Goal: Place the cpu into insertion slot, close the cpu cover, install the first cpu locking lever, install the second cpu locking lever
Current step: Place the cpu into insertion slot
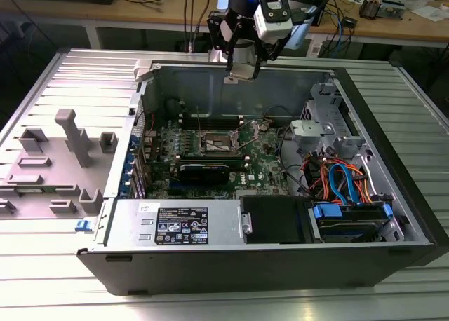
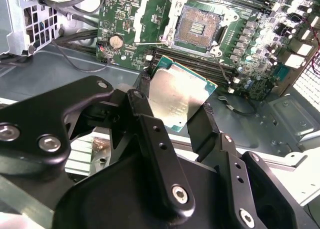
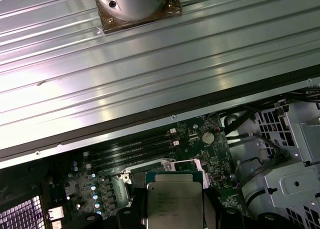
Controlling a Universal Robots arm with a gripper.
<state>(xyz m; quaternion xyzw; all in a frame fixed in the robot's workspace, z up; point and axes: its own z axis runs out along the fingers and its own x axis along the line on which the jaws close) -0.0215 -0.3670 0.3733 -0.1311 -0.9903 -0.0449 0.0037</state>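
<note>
Black links of the claw sat closest to the lens in the second wrist view, clenched on the cpu by two opposite edges. In the exterior view the claw hung in the air over the rim of the open computer case farthest from that camera, above the ribbed bench — well apart from the insertion slot, which lay bare on the green board inside the case. Placing looked to be the step in hand. Doing it well would likely mean holding the chip level, squaring its edges to the socket rim and lowering it straight, never sliding it over the contacts. The cpu was a thin flat square — a dull silvery lid with faint print and a narrow green border
</note>
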